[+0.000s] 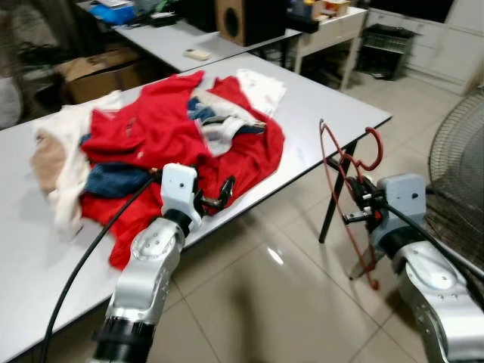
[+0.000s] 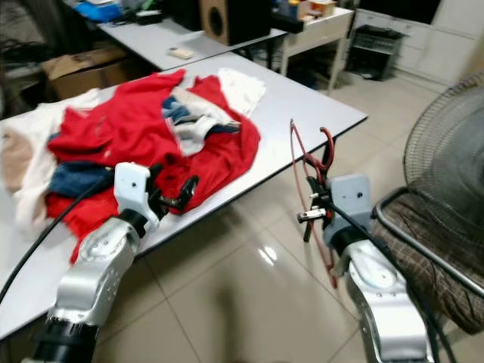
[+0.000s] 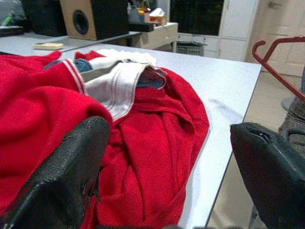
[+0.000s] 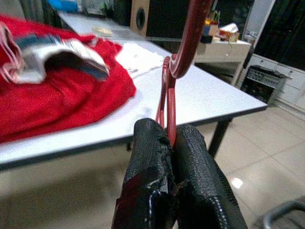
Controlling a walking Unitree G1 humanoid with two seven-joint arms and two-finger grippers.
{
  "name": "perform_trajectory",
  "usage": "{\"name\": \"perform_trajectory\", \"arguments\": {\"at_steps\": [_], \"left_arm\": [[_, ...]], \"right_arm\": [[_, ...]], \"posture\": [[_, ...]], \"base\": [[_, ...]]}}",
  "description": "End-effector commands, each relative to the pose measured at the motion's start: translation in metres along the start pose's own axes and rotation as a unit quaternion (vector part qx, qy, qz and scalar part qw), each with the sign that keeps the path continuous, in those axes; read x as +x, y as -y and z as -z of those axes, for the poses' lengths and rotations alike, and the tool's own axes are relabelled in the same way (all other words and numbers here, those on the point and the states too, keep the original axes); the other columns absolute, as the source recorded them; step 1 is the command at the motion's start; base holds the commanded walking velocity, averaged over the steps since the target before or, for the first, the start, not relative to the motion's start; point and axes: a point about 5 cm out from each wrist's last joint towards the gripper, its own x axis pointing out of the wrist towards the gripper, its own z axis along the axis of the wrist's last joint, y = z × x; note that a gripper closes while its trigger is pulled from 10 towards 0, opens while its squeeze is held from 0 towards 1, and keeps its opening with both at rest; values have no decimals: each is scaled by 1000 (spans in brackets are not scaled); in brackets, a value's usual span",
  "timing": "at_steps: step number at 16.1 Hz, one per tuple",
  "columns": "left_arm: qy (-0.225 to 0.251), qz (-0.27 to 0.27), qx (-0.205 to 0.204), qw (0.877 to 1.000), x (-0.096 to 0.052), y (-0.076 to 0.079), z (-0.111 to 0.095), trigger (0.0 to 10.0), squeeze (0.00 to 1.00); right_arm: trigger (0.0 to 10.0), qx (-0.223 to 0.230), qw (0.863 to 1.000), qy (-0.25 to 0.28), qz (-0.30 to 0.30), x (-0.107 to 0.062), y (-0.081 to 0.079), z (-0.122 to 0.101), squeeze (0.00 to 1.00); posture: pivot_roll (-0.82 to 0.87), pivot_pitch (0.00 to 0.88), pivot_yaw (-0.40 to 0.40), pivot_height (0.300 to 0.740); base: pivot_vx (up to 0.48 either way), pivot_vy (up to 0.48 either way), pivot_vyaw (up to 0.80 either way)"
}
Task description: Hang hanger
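Starting at the pile of clothes (image 1: pixel 162 144), mostly red, heaped on the white tabletop (image 1: pixel 333 113). The left gripper (image 1: pixel 218 198) sits at the pile's near edge, fingers (image 3: pixel 71 171) spread wide, red fabric just ahead of them and nothing between them. Past the pile's right side, beyond the tabletop's edge and out over the tiled floor (image 1: pixel 272 302), the right gripper (image 1: pixel 354 206) has its fingers (image 4: pixel 152 162) pressed together, pinching the red hanger (image 1: pixel 349 181). The hanger stands roughly upright, hook on top, clear of the tabletop. Further right, a fan grille (image 1: pixel 457 174).
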Motion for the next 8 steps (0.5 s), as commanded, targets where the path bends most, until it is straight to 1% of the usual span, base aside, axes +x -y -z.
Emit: {"name": "perform_trajectory", "arguments": {"at_steps": [1,2,3,4,5,6,7,8], "left_arm": [[1,-16,9,1000,-1,-8,-1,10000,1000],[7,-30,7,1000,0,-14,-3,10000,1000],[7,-32,9,999,0,-15,-4,10000,1000],[5,-33,15,999,0,-16,-3,10000,1000],[3,-31,31,999,-2,-17,-2,10000,867],[-2,-24,43,999,-4,-17,-1,10000,659],[-3,-3,48,999,-6,-15,1,10000,169],[-13,8,58,998,-7,-14,5,10000,0]], "right_arm": [[10000,-6,1000,18,-14,2,-6,-7,0],[10000,12,999,29,-11,2,-7,-9,0],[10000,20,999,31,-9,2,-6,-9,0],[10000,17,999,30,-10,2,-6,-8,0],[10000,16,999,31,-11,1,-5,-8,0],[10000,20,999,34,-11,0,-4,-9,0],[10000,18,999,34,-11,0,-4,-8,0],[10000,19,999,35,-10,1,-5,-7,0]], "posture": [[-198,0,59,740],[-203,0,58,740],[-203,0,58,740],[-201,0,50,740],[-198,0,49,740],[-193,0,48,740],[-190,0,47,740],[-184,0,52,740]], "base": [[349,0,800],[345,0,0],[337,0,0],[319,0,0],[0,0,0],[0,0,0],[0,0,0],[0,0,0]]}}
